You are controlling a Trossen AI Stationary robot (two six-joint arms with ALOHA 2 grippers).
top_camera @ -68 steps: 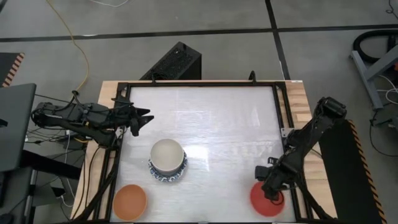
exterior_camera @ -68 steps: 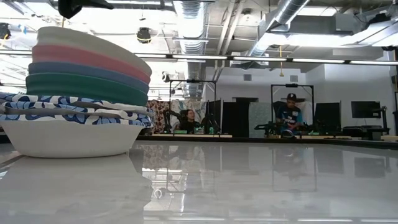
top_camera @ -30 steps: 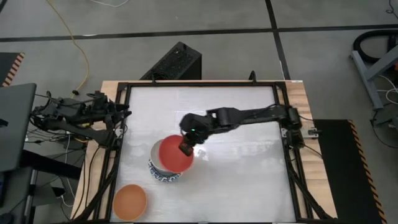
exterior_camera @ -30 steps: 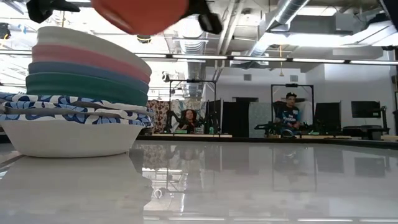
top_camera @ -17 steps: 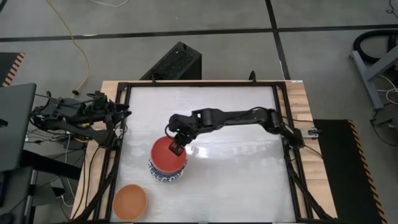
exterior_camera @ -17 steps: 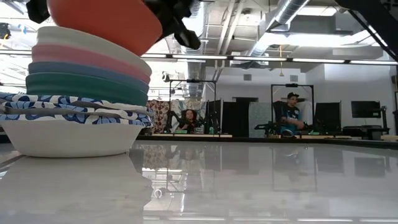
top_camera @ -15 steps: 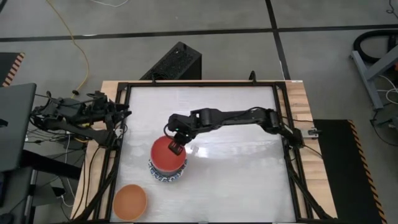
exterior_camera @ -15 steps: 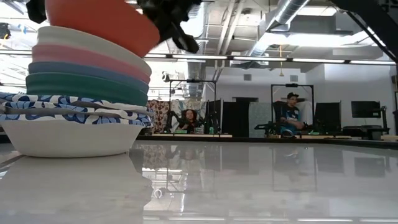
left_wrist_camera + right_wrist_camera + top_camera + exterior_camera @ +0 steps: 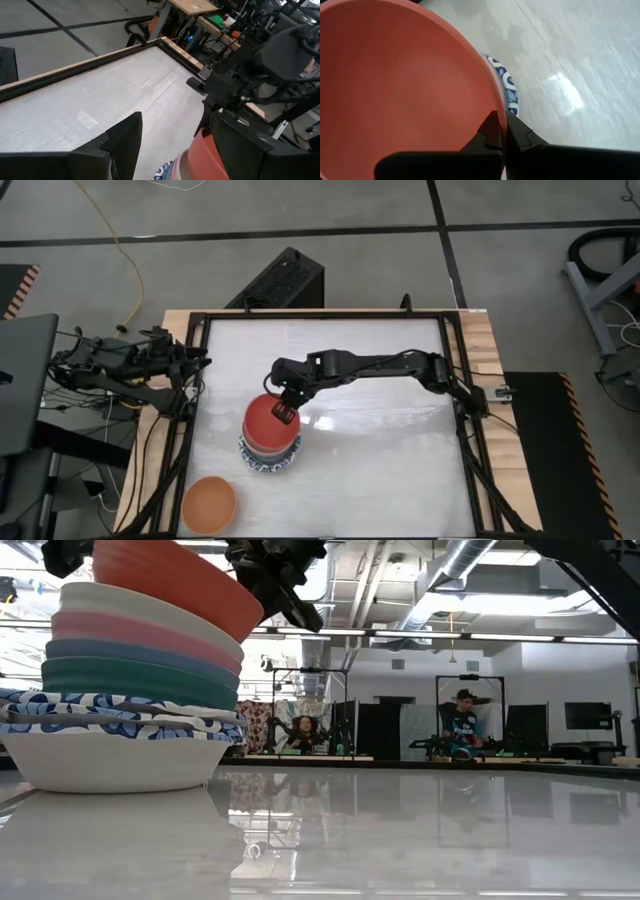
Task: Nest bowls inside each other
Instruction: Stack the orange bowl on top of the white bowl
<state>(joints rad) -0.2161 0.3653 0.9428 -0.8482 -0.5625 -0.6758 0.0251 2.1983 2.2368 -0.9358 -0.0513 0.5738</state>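
Observation:
A stack of nested bowls [image 9: 120, 700] stands left of the table's middle: white ones with blue-patterned rims at the bottom, then teal, dark blue, pink and cream. A red bowl [image 9: 266, 423] sits on top, in the cream bowl [image 9: 110, 602], tilted, with my right gripper [image 9: 284, 411] shut on its rim. An orange bowl [image 9: 208, 502] rests on its base at the near left corner. My left gripper [image 9: 175, 125] waits open at the table's left edge [image 9: 196, 361], apart from the bowls. My right gripper pinches the red bowl's rim [image 9: 496, 114] on the side toward the table's far right, one finger inside the bowl and one outside. The fingers slant down from the table's right. The bowl tilts, its held side [image 9: 245, 602] higher, its underside down in the cream bowl.
A black frame [image 9: 455, 380] runs round the white tabletop. The table's right half and far part are bare. People sit at desks in the room beyond the table [image 9: 465, 725].
My right gripper has lifted the red bowl from the table's near right corner and carried it left and farther back, into the cream bowl on top of the stack. The bowl is now tilted and in the hold.

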